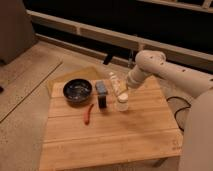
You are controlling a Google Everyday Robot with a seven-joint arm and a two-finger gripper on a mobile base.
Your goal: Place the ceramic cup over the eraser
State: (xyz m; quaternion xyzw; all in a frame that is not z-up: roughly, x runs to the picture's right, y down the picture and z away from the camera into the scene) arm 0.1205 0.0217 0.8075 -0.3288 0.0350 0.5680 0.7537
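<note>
**One cup beside the eraser, gripper right above it**

From my seat I see the ceramic cup standing upright on the wooden table, a little right of centre toward the far side. It is not over the eraser. The small black block lies just to the cup's left, with a narrow strip of bare wood between them.

The gripper hangs directly over the cup. The white arm slopes down to it from the right. I cannot tell from this view whether the gripper stands wide around the cup, has closed on it, or neither. I also cannot tell whether it touches the rim at all.

A grey-blue flat piece sits at the far end of the eraser, touching it or nearly so. Left of these is a black bowl, and a red chili lies in front of the bowl, nearer to me. A white bottle-like object lies tilted behind the cup, close to the gripper's left side.
</note>
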